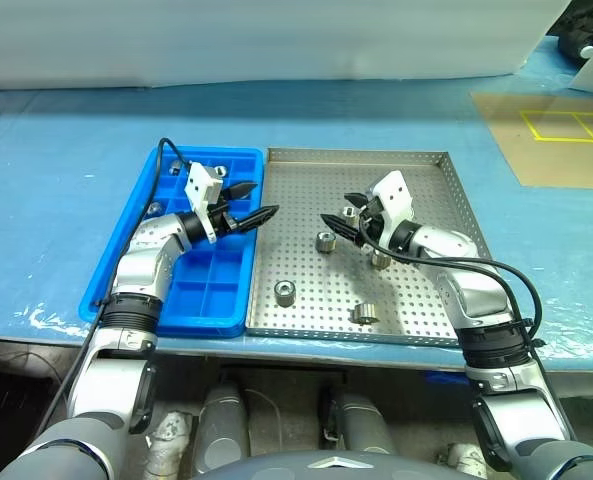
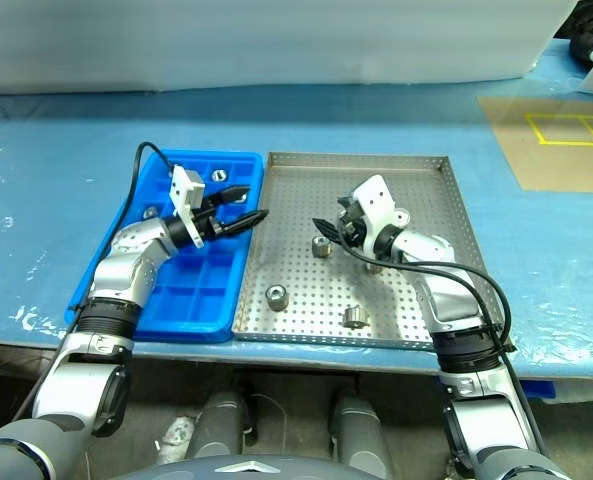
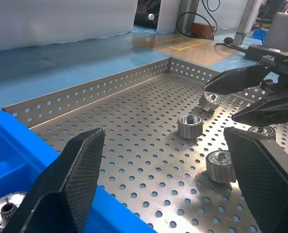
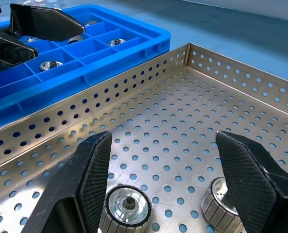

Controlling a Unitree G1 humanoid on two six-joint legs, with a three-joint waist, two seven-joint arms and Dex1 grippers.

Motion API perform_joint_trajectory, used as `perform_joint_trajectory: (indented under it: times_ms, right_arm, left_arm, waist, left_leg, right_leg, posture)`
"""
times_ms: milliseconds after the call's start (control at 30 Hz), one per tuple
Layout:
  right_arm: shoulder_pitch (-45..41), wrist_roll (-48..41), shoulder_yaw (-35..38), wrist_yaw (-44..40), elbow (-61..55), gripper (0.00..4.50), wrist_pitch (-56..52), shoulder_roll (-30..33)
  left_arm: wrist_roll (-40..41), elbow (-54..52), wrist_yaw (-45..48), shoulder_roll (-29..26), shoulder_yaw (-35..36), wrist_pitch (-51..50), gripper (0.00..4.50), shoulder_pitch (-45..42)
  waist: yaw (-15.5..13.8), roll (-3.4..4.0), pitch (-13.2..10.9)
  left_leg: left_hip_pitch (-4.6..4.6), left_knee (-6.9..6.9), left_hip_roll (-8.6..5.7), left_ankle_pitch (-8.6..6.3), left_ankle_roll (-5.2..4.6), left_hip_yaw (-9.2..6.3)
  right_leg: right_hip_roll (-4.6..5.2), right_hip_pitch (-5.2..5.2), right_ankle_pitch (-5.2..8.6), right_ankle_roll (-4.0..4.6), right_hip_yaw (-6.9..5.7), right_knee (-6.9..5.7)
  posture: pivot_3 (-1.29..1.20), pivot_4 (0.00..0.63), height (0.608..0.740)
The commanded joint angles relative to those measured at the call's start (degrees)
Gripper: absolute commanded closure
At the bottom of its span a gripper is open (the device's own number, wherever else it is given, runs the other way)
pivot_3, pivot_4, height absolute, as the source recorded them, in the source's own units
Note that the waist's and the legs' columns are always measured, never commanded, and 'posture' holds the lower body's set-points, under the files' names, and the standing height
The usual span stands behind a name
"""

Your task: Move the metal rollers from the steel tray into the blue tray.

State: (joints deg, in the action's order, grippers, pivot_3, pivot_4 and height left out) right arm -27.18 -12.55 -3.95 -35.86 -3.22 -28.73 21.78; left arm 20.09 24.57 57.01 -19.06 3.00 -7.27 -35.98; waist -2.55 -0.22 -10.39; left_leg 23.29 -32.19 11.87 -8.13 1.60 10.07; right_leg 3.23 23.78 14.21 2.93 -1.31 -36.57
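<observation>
Overhead, both arms reach inward: the left gripper (image 1: pixel 254 203) hovers with fingers apart over the blue tray (image 1: pixel 126 250), and the right gripper (image 1: pixel 342 213), also apart, hovers over the steel tray (image 1: pixel 416 185). Then at the right wrist, two metal rollers (image 4: pixel 126 208) lie just below its spread fingers (image 4: pixel 88 182).

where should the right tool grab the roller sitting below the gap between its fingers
Grip the roller across its ridged round wall, coming from above. It stands on end on the steel tray, hole upward, apart from its neighbour. The open right tool is still above it.
</observation>
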Motion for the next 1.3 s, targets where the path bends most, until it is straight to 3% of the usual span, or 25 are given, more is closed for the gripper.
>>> perform_joint_trajectory:
  times_ms: [33, 433, 767, 1300]
  right_arm:
    - [-0.36, -0.9, 0.87, 0.24, -2.16, 1.03, 0.84, -0.3]
    - [-0.07, -0.96, 1.28, 0.33, -2.43, 1.03, 0.71, 0.11]
    - [-0.56, -1.12, 4.32, 0.44, -2.72, 1.03, 0.49, 3.14]
    - [9.59, -1.79, 9.52, 6.98, -13.9, 1.03, -3.56, 3.98]
  left_arm:
    - [0.24, -0.88, 0.34, -0.29, 0.14, 0.71, 0.35, -1.78]
    - [0.06, -0.06, 0.04, -0.02, 0.2, 1.18, 0.35, -2.38]
    - [-1.05, 8.25, -0.51, 4.3, -0.32, 4.86, 0.35, -10.54]
    - [-12.98, 37.5, 5.31, 12.59, -8.54, 12.27, 0.35, -24.57]
  waist:
    - [0.0, 0.0, 0.0]
    - [0.01, 0.0, 0.0]
    - [0.02, 0.0, 0.0]
    - [1.46, 0.0, 0.0]
  left_leg:
    - [0.0, 0.0, 0.0, 0.0, 0.0, 0.0]
    - [0.0, -0.01, 0.0, 0.0, 0.0, 0.0]
    - [-0.04, -0.08, -0.03, -0.01, -0.02, -0.02]
    - [-0.26, -0.09, -0.07, -0.19, -0.32, -0.03]
  right_leg:
    - [0.0, 0.0, 0.0, 0.0, 0.0, 0.0]
    - [0.0, 0.0, 0.0, 0.0, 0.0, 0.0]
    - [0.01, -0.11, -0.01, -0.01, 0.0, -0.01]
    - [0.0, -0.42, -0.04, -0.06, 0.01, 0.14]
  posture:
    - [-0.15, 0.15, 0.74]
    - [-0.16, 0.15, 0.74]
    - [-0.21, 0.15, 0.74]
    - [-0.38, 0.15, 0.74]
